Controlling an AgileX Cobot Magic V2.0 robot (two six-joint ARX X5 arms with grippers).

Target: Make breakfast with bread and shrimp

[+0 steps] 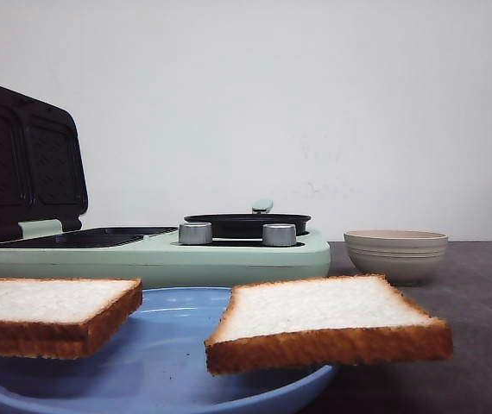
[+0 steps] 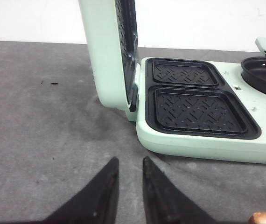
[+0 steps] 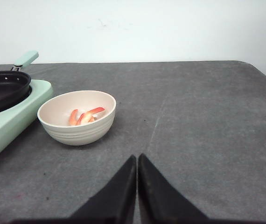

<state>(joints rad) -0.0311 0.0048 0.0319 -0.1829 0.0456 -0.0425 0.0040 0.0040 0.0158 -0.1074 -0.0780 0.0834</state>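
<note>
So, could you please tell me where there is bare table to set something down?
Bare grey table lies right of the bowl holding shrimp, and left of the open sandwich maker. The front is crowded: the blue plate carries both bread slices.

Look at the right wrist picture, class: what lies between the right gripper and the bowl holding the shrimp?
Nothing: in the right wrist view only bare grey table separates the right gripper from the bowl with the shrimp.
</note>
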